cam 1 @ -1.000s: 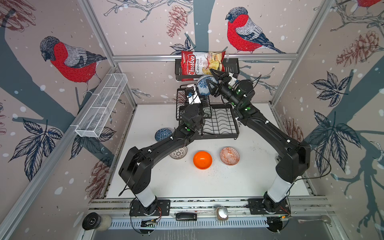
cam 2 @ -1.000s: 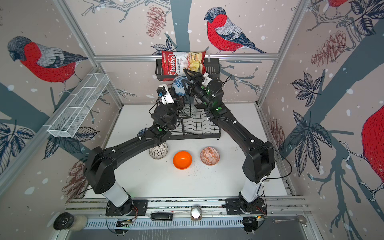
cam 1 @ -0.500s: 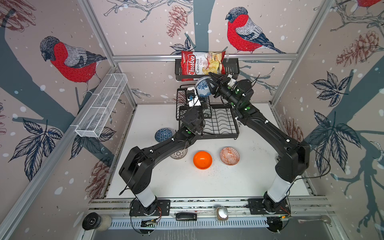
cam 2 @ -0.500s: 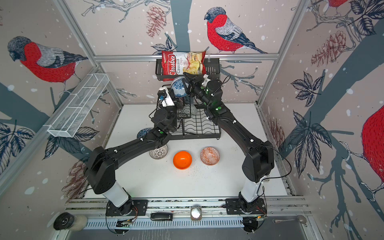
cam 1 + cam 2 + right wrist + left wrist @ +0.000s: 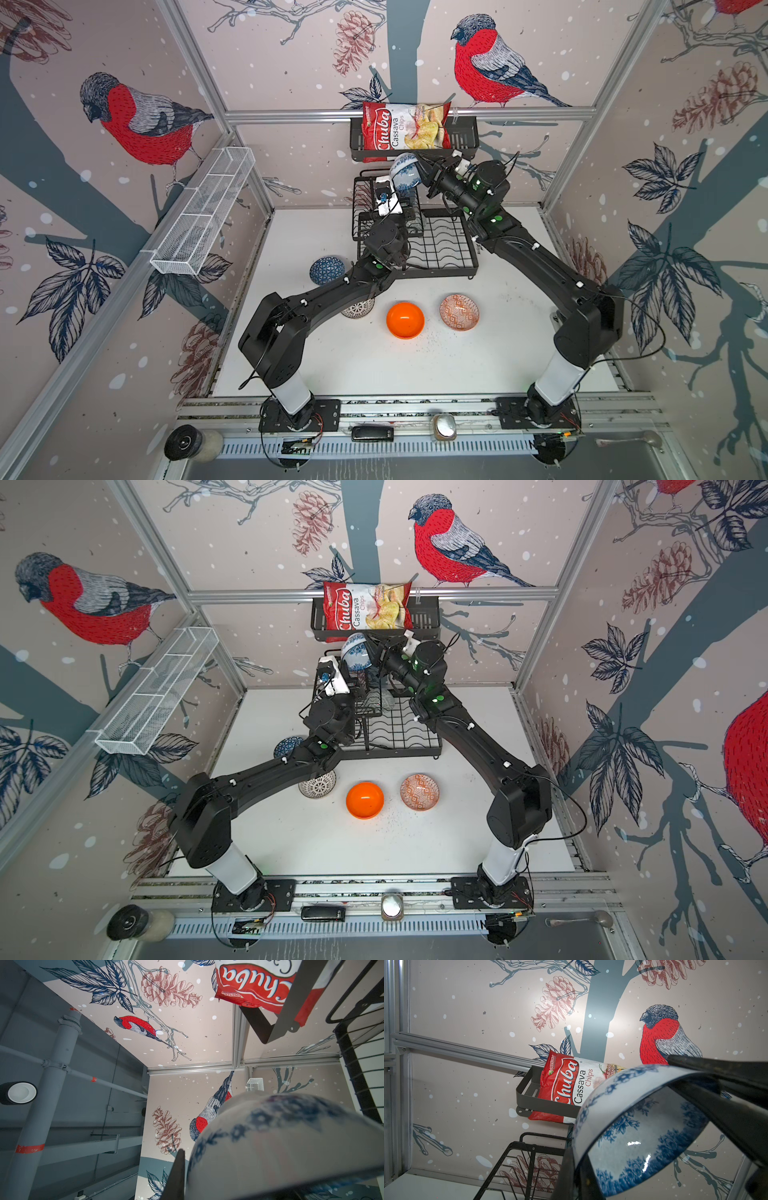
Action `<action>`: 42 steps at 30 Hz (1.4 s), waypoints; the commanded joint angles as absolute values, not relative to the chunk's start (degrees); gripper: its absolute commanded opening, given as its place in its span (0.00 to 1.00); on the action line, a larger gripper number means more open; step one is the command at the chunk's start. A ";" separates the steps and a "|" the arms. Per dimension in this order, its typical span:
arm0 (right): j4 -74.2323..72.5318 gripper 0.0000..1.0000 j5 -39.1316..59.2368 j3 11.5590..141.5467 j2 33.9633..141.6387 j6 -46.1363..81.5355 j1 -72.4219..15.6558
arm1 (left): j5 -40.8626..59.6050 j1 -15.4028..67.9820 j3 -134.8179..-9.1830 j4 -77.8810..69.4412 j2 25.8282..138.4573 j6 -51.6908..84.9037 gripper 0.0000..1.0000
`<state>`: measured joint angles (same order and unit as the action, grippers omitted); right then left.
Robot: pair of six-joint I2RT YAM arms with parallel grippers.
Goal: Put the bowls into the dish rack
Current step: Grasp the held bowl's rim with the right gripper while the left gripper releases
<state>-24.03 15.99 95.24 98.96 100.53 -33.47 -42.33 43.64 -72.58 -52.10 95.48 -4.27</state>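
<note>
The blue-and-white floral bowl (image 5: 405, 176) hangs in the air over the raised upper shelf of the dish rack (image 5: 436, 272), just under the black basket (image 5: 463, 141) that carries the chips bag (image 5: 405, 131). It is pinched from two sides at once. The left claw (image 5: 400, 192) is closed tight on one stretch of the rim, with one finger outside the wall and one inside in the left wrist view, and the right claw (image 5: 422, 174) is clamped shut on the opposite stretch. The main danger is that double hold: if either arm moves while both grip, the bowl is wrenched between them and may twist out of a pinch or chip at the rim. Should the left claw let go while the right has only a thin bite on glazed ware, the bowl may pivot in that grip, slip and drop onto the rack wires or the bench (image 5: 498, 353). The two claws sit very close together, so a careless withdrawal could knock the bowl or the other claw, and any rise risks striking the basket. The dark blue bowl (image 5: 327, 270), the white lined bowl (image 5: 357, 308), the plain orange bowl (image 5: 405, 320) and the orange-red patterned bowl (image 5: 459, 311) wait on the bench, well clear of a fall.
</note>
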 commanded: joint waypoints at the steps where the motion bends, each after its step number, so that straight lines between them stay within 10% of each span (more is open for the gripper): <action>1: -24.38 0.07 11.65 93.50 98.36 96.85 -33.22 | -43.06 44.03 -73.48 -58.89 94.84 -5.66 0.00; 9: -26.52 0.01 11.95 90.86 97.08 97.03 -33.32 | -43.35 44.65 -73.39 -60.29 95.13 -7.11 0.00; 23: -33.62 0.00 11.27 87.52 95.35 96.72 -31.60 | -41.27 44.74 -72.36 -55.32 92.98 -4.94 0.38; 35: -37.28 0.00 11.33 84.15 92.66 96.53 -28.45 | -39.47 44.73 -70.34 -50.49 89.76 -2.65 0.98; 42: -39.37 0.00 11.89 80.06 90.17 94.41 -26.22 | -33.12 44.57 -72.07 -40.83 87.92 -2.20 0.99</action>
